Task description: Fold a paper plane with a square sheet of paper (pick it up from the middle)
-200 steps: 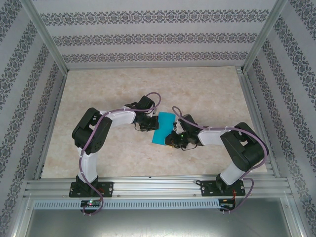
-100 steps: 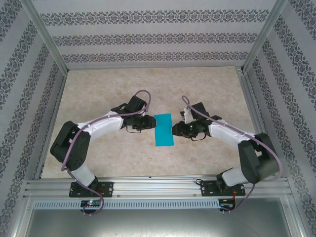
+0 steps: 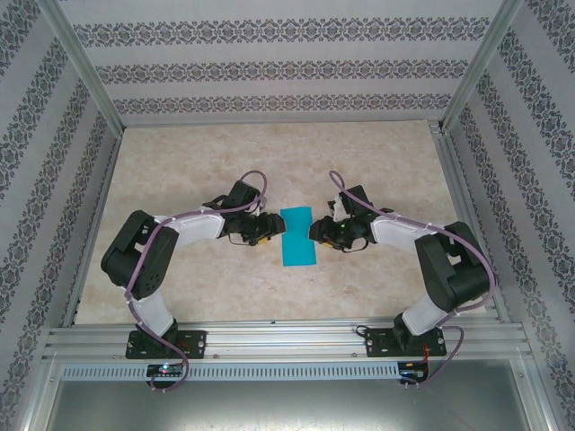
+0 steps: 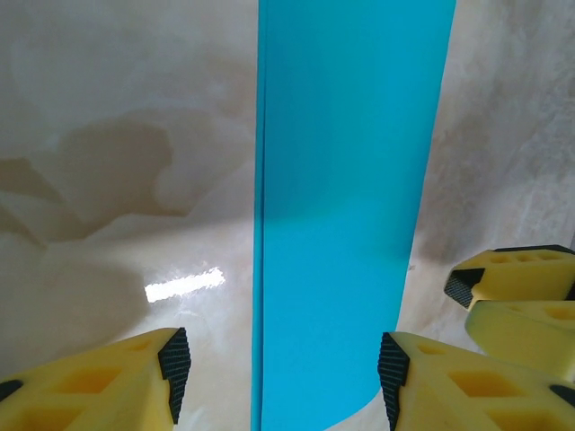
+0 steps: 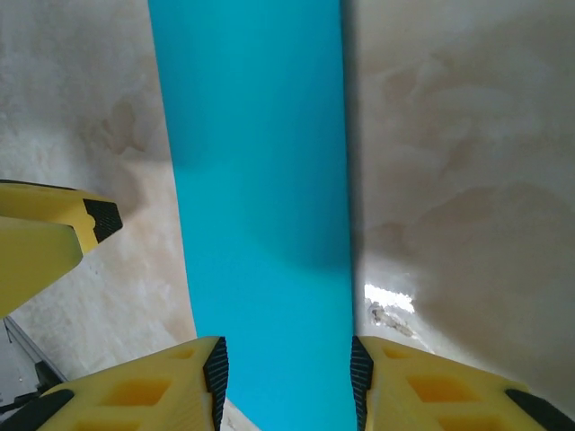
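The thin teal-blue rectangular paper sheet [image 3: 298,236], light and floppy, lies flat, clear of every edge of the beige table [image 3: 180,171]. The left gripper [image 4: 283,368] and right gripper [image 5: 287,377] hang over it, jaws apart. Pinching mid-edge looks safest.

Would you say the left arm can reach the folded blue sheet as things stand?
Probably yes: the left gripper is open right at the sheet, which lies flat on the table with nothing in between.

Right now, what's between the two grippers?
The folded teal sheet of paper, flat on the table, between the left gripper and right gripper; clearest in the top external view.
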Robot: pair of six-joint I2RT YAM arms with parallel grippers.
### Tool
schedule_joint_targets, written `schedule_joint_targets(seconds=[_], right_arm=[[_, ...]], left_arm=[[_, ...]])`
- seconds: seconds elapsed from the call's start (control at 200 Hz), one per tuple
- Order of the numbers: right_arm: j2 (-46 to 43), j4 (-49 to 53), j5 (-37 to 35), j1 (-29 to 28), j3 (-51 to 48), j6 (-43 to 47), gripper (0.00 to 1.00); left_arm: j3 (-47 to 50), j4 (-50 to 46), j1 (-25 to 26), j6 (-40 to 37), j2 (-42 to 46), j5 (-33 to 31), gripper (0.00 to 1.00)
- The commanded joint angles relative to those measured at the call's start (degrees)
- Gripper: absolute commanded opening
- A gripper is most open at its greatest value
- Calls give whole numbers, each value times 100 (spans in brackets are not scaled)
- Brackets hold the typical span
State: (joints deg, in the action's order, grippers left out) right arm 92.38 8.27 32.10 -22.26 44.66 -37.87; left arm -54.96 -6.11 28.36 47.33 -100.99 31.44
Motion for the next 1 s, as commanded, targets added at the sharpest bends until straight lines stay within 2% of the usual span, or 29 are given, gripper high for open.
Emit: schedule_joint_targets(seconds=[0.0,0.22,0.43,0.729,0.994], right_arm=[[244,-375,333,-8,222,-187,43],[514,-477,499,-52,340,-196,42],[709,-322,311,-43,351,-100,41],[896,-422,144,-19,105,-80,40],[913,-862,271,61,-235,-265,40]], left_arm=[[-22,264,-65,202,-108,121,61],[-39,263,-66,199,-206,178,61],[-112,227,-65,184,-311,255,61],[-303,140,-28,82,-446,441,61],[-490,29,60,102,-609,454,61]])
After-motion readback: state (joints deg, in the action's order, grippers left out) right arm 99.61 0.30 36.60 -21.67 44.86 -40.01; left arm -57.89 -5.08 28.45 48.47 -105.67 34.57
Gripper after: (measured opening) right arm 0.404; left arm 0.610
